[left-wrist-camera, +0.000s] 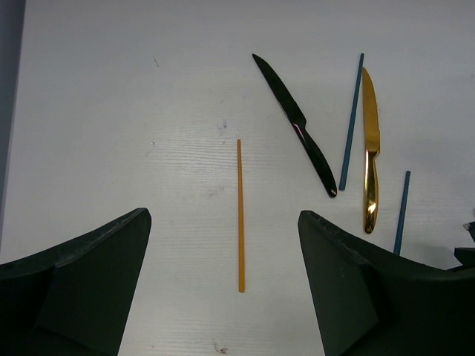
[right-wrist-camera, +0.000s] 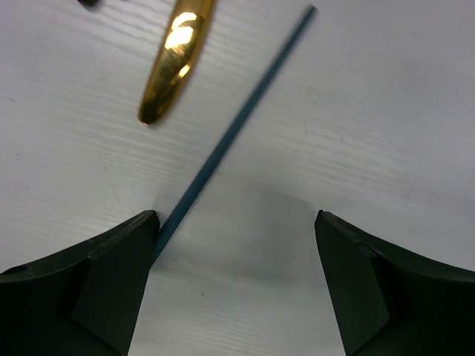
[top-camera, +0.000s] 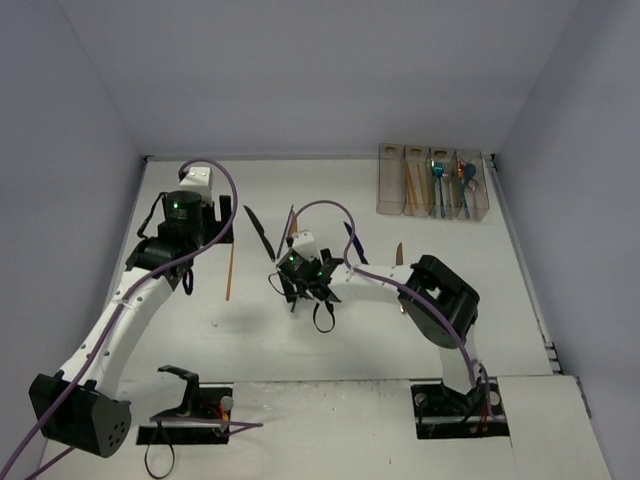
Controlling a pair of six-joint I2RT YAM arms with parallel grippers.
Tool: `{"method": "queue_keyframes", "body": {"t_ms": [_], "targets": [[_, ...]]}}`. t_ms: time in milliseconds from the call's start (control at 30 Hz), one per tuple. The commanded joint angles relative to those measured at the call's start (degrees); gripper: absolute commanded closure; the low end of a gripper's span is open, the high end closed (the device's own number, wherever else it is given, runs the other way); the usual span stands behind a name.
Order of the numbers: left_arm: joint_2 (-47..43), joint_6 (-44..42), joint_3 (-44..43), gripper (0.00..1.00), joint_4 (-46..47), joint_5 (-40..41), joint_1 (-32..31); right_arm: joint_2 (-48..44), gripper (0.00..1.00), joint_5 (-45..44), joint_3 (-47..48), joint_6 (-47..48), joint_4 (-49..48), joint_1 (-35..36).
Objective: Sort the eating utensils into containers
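The loose utensils lie on my white woodgrain table (top-camera: 400, 340). There is a glossy gold knife (left-wrist-camera: 370, 159), a thin matte blue chopstick (left-wrist-camera: 351, 122) just left of it, a shiny black knife (left-wrist-camera: 295, 122) further left, then a slim orange chopstick (left-wrist-camera: 240, 215). A second blue chopstick (right-wrist-camera: 234, 133) lies beside the gold knife's handle. My right gripper (right-wrist-camera: 236, 222) and left gripper (left-wrist-camera: 224, 245) both stand wide, holding nothing. Well right of the gold knife, the clear bins (top-camera: 433, 183) hold orange sticks and blue-teal pieces.
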State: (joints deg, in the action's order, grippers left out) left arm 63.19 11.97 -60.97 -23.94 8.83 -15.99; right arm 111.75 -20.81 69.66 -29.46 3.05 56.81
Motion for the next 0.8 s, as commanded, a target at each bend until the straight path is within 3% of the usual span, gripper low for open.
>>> {"method": "queue_keyframes", "body": {"t_ms": [0, 100, 333, 400, 567, 667, 767], "targets": [[0.32, -0.55, -1.43, 0.22, 2.42, -0.72, 0.43, -6.82, 0.19, 1.81, -4.02, 0.83, 3.27, -2.06], [0.63, -0.44, -1.6, 0.22, 2.49, -1.11, 0.43, -7.6, 0.22, 3.66, -5.96, 0.69, 3.36, -2.51], [0.52, -0.29, -1.52, 0.22, 2.4, -1.18, 0.43, -6.47, 0.41, 8.17, -7.19, 1.25, 3.27, -2.5], [0.36, -0.36, -1.52, 0.22, 2.32, -1.1, 0.43, -5.93, 0.49, 9.04, -6.73, 1.94, 3.27, -2.5], [0.29, -0.44, -1.43, 0.22, 2.32, -0.94, 0.43, -5.59, 0.88, 9.77, -6.69, 1.79, 3.36, -2.57], [0.36, -0.37, -1.43, 0.22, 2.32, -1.07, 0.43, -5.73, 0.99, 8.84, -7.22, 1.3, 3.36, -3.38], [0.27, -0.37, -1.41, 0.22, 2.26, -1.03, 0.43, -6.93, 1.0, 7.76, -8.35, 0.98, 3.36, -5.65]]}}
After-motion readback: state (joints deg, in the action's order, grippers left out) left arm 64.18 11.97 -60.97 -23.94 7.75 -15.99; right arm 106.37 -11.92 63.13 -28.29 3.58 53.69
